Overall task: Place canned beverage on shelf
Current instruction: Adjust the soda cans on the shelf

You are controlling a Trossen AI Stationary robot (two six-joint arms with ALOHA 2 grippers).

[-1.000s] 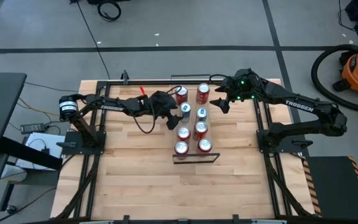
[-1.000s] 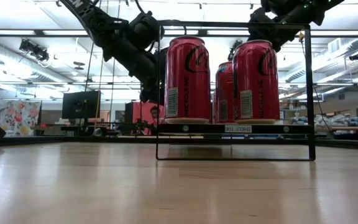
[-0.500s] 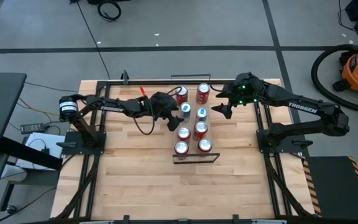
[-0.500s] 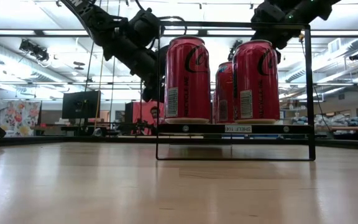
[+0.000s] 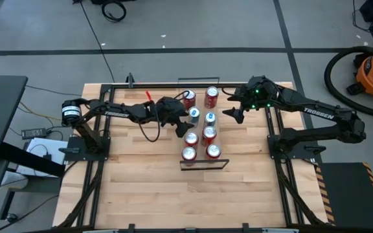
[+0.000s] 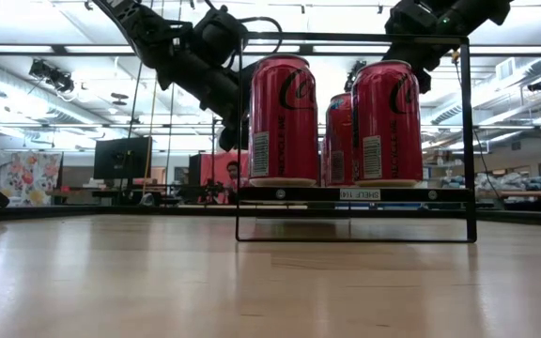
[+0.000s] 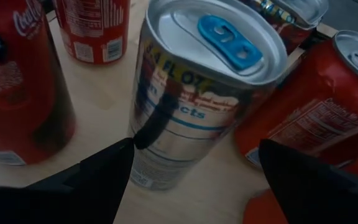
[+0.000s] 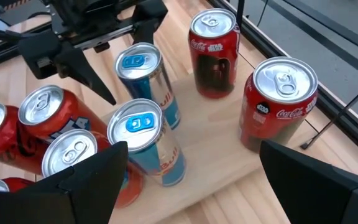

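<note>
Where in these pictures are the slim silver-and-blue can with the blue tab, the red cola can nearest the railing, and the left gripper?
slim silver-and-blue can point(image 7: 211, 46): left wrist view, lid.
red cola can point(image 8: 280, 78): right wrist view, lid.
left gripper point(image 5: 177, 123): high view, between the fingertips.

Overhead room lighting, even and bright in high view; soft shadows on the tabletop point(image 5: 141, 188). Low view backlit: ceiling lights point(image 6: 54, 49) blown out, arms silhouetted, foreground wood blurred. Left wrist view dim, fingers point(image 7: 98, 177) out of focus.
</note>
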